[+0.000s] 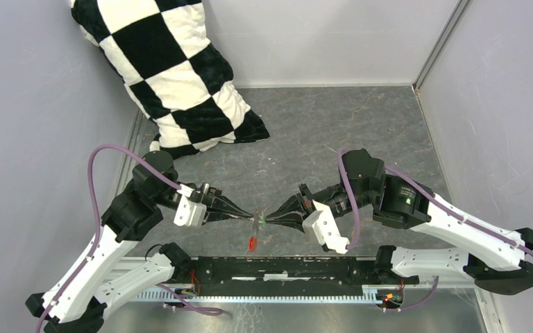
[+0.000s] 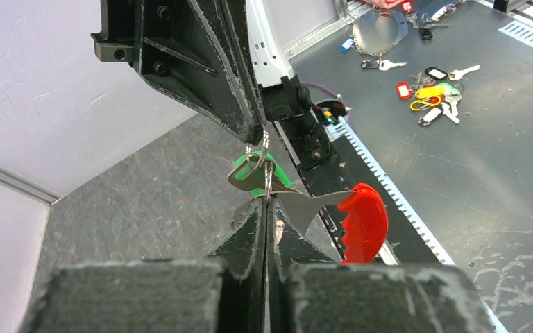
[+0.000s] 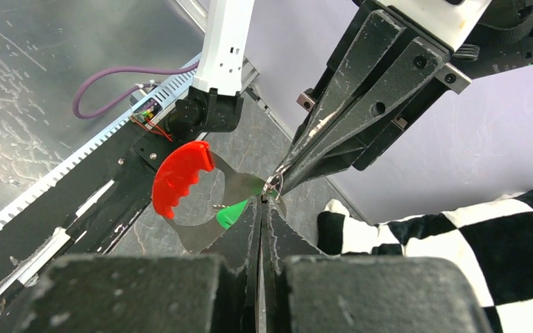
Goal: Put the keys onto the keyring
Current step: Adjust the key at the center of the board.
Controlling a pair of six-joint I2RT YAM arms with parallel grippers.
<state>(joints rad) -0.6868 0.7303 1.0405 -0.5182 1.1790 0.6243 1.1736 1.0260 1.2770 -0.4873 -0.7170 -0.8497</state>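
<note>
My left gripper (image 1: 252, 217) and right gripper (image 1: 268, 222) meet tip to tip above the dark table (image 1: 333, 132). Both are shut on the thin silvery ring of the keyring (image 2: 266, 156), from opposite sides. In the left wrist view the left fingertips (image 2: 258, 215) pinch its lower edge and the right gripper's tip touches its top. The green-headed key (image 2: 277, 177) sits at the ring between the tips. It also shows in the right wrist view (image 3: 234, 214) and the top view (image 1: 262, 220). The red tag (image 2: 364, 222) hangs on a flat metal piece beside the left fingers, and shows below the tips (image 1: 252, 243).
A black-and-white checkered cushion (image 1: 180, 76) lies at the back left. Grey walls close in the table on three sides. A black rail (image 1: 284, 270) runs along the near edge. Several other keys and tags (image 2: 430, 94) lie on the metal surface beyond the rail.
</note>
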